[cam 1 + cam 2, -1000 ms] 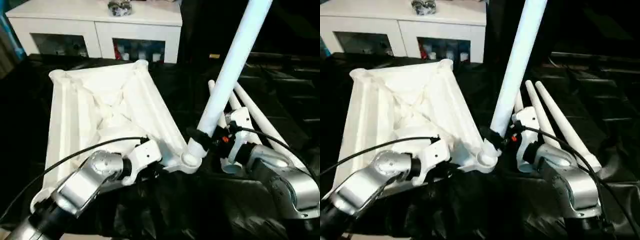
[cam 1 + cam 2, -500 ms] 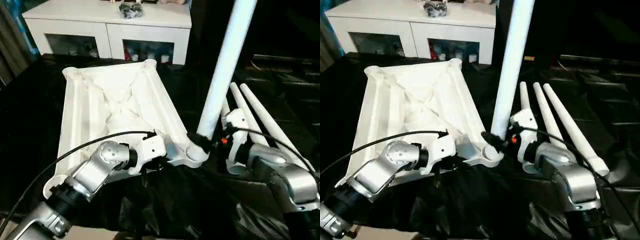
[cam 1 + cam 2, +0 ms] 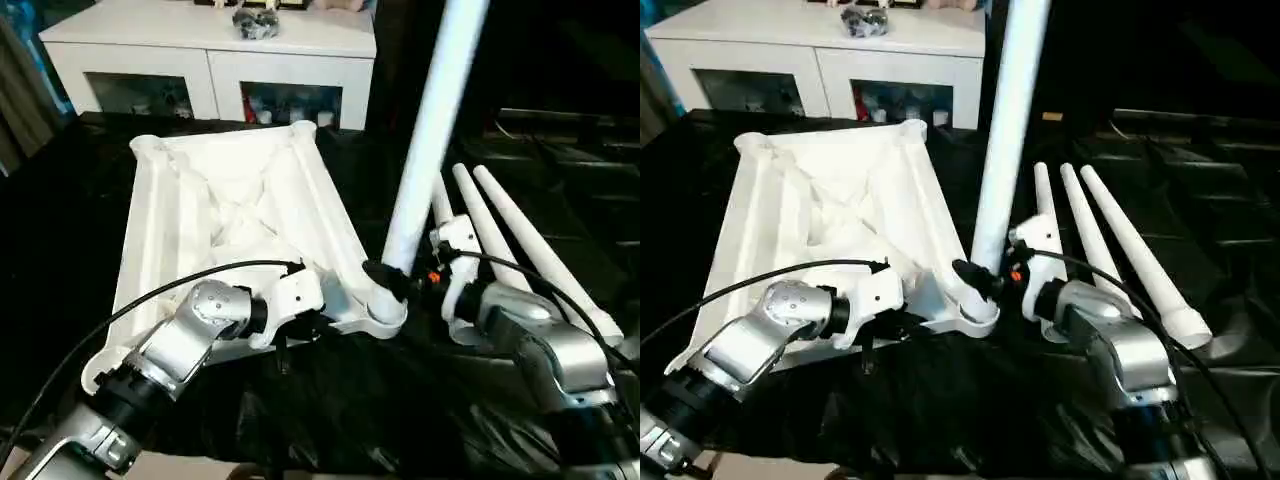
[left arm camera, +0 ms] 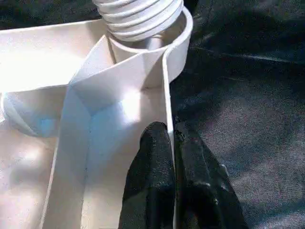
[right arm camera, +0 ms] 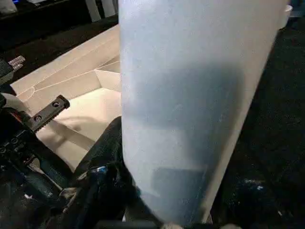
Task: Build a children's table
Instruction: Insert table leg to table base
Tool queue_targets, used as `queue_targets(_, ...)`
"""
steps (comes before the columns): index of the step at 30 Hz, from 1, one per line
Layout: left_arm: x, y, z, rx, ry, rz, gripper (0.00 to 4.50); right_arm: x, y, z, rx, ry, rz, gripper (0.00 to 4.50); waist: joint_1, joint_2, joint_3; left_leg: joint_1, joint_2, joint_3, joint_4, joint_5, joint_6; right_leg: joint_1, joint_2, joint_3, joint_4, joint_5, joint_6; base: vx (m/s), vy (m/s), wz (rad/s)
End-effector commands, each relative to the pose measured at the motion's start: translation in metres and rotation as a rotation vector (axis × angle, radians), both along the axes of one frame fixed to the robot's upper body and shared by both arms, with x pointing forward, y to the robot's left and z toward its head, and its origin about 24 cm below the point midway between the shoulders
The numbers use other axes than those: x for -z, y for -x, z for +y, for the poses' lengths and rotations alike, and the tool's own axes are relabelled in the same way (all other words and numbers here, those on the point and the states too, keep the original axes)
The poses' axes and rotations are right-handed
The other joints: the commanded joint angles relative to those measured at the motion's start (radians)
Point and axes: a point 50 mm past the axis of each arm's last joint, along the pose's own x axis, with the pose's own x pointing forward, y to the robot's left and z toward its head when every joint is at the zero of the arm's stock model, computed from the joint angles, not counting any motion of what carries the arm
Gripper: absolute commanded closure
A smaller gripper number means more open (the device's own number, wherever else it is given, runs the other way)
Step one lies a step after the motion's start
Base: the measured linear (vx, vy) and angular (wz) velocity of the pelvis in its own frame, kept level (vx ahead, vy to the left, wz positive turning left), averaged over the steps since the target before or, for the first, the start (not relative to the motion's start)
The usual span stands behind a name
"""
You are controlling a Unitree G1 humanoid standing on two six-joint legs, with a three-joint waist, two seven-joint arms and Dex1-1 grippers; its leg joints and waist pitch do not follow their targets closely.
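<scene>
Left eye view: my left fingers (image 4: 174, 186) are pinched on the rim wall of the upturned table top (image 3: 215, 215), which lies on the black-draped bench (image 3: 60, 220). At its near corner socket (image 3: 385, 312), my right fingers (image 3: 385, 278) clasp leg 1 (image 3: 430, 130), upright, its threaded end in the socket, probably not fully seated. 3 legs (image 3: 500, 235) lie loose to the right, unfitted.

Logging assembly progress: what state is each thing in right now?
Table top: upside down, ribbed underside up.
Held leg: upright, threaded end at the near corner socket.
Three spare legs: lying loose alongside.
Left gripper: shut on the top's rim.
Right gripper: gripping the held leg.
</scene>
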Motion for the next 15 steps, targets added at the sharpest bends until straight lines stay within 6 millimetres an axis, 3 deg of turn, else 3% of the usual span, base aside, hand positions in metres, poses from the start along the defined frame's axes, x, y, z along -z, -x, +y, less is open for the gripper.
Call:
queue_targets(1, -0.003, 0.003, -0.006, 0.032, 0.081, 0.003, 4.5, 0.003, -0.001, -0.004, 0.012, 0.017, 0.013, 2.61, -0.002, -0.016, -0.052, 0.038, 0.077, -0.043, -0.079, -0.3, -0.055, 0.004, -0.104, 0.051, -0.097, -0.303, -0.174, 0.0, 0.0, 0.0)
queue_targets(15, 0.0, 0.003, -0.002, -0.005, 0.062, -0.017, 4.5, 0.02, 0.01, -0.012, 0.034, -0.043, 0.068, 2.61, 0.0, -0.014, -0.052, 0.039, 0.079, -0.042, -0.081, -0.311, -0.047, 0.0, -0.103, 0.052, -0.102, -0.327, -0.162, 0.0, 0.0, 0.0)
